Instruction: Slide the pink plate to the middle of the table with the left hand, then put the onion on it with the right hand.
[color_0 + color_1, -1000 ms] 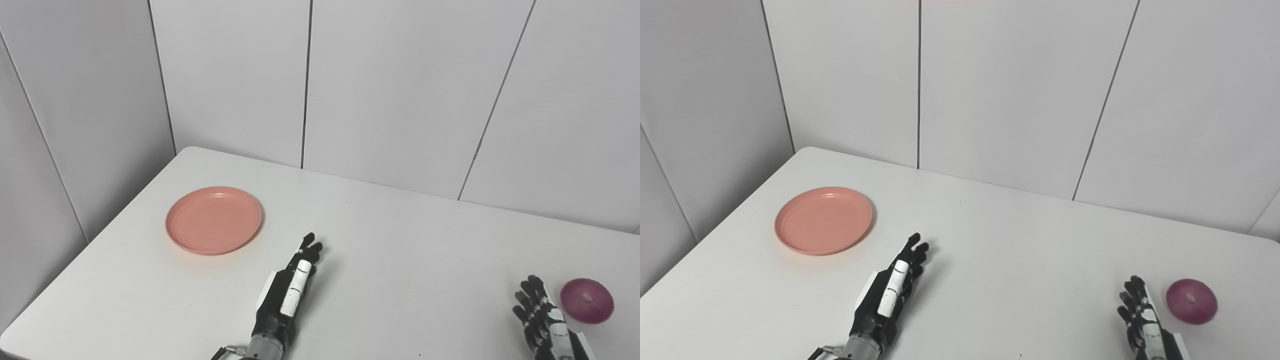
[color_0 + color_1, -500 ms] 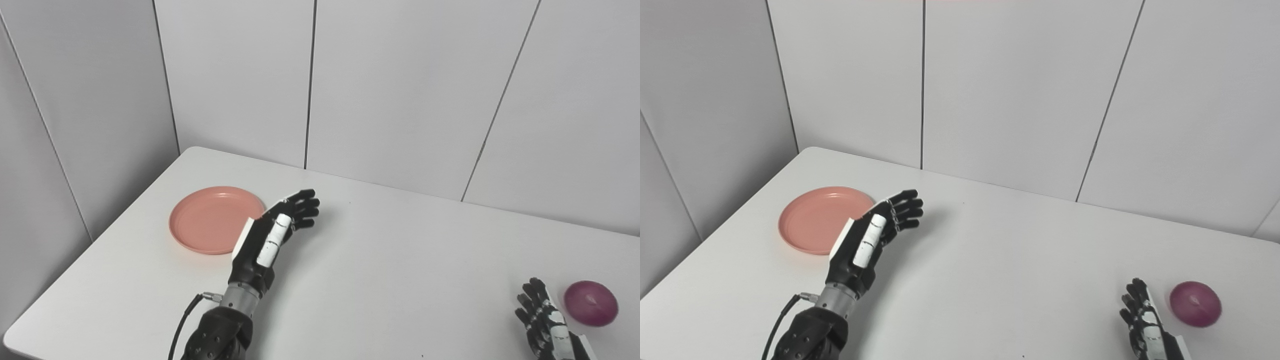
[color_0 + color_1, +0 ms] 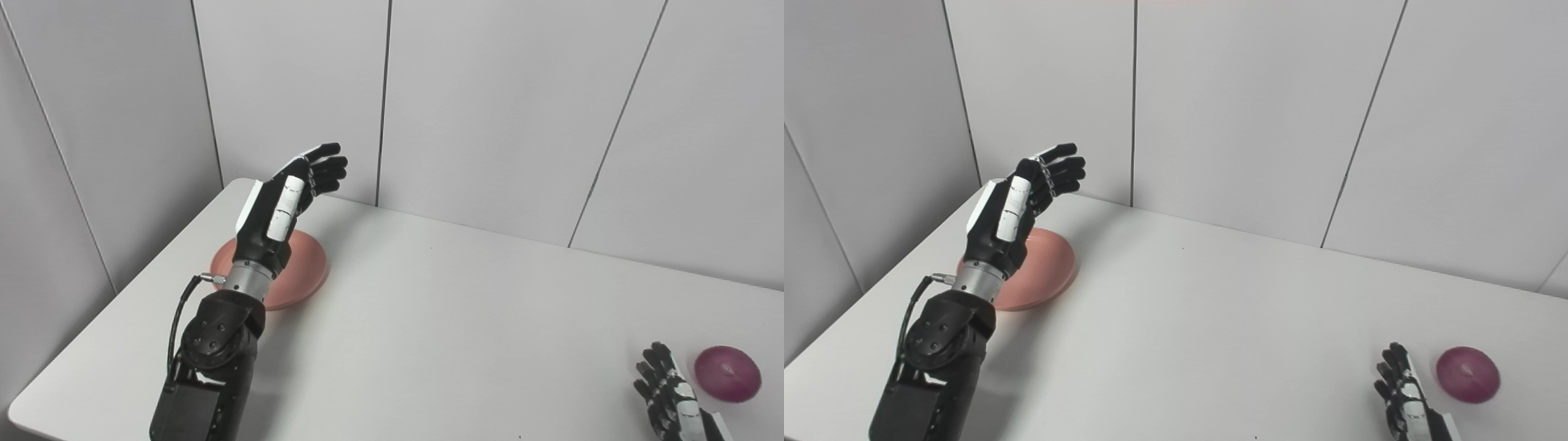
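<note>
Desk (image 3: pixel 465 318), white | left robot hand (image 3: pixel 282 199) raised above round pink plastic plate (image 3: pixel 303 272) at far left, fingers apart, empty | right robot hand (image 3: pixel 670 395) open beside purple onion (image 3: pixel 727 373)

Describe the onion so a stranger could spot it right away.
Start at the white table and follow it to its near right corner. Just beside the right hand, apart from it, sits the onion: a round, dark purple ball, unlike the flat pink plate far left.
</note>
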You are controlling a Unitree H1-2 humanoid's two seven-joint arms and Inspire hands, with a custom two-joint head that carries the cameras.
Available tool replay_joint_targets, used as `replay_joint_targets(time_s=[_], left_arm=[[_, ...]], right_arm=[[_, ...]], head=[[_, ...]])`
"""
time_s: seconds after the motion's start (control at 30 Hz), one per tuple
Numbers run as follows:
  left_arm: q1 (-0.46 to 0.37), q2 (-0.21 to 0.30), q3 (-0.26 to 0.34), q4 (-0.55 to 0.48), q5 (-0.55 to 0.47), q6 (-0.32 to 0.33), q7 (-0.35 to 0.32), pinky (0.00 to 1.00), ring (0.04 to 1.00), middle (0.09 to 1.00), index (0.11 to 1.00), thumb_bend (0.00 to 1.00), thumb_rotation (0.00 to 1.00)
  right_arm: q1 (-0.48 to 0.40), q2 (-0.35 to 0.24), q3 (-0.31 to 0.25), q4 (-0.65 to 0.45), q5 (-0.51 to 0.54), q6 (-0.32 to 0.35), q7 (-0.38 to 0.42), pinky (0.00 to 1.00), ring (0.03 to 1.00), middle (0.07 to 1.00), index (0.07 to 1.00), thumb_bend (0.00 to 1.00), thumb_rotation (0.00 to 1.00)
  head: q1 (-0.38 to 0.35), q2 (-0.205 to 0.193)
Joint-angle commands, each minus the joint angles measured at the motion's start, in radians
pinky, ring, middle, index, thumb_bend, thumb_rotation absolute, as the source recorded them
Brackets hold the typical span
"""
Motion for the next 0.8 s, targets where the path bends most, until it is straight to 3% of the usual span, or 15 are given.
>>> replay_joint_targets(time_s=[0.0, 0.37, 0.77], left_arm=[[-0.068, 0.043, 0.024, 0.009, -0.010, -0.002, 0.003, 0.77, 0.779, 0.772, 0.763, 0.87, 0.94], [-0.144, 0.186, 0.109, 0.254, -0.037, -0.038, -0.021, 0.76, 0.791, 0.787, 0.787, 0.87, 0.94], [-0.216, 0.239, 0.171, 0.600, -0.083, -0.160, -0.039, 0.79, 0.796, 0.775, 0.788, 0.81, 0.90]], right_arm=[[0.026, 0.017, 0.010, 0.035, 0.001, -0.040, 0.006, 1.00, 1.000, 1.000, 1.000, 0.77, 1.00], [0.021, 0.014, 0.006, 0.050, 0.009, -0.044, 0.011, 1.00, 1.000, 1.000, 1.000, 0.75, 1.00], [0.018, 0.005, 0.007, 0.069, 0.002, -0.047, 0.021, 1.00, 1.000, 1.000, 1.000, 0.75, 1.00]], head=[[0.000, 0.000], [0.005, -0.001], [0.007, -0.003]])
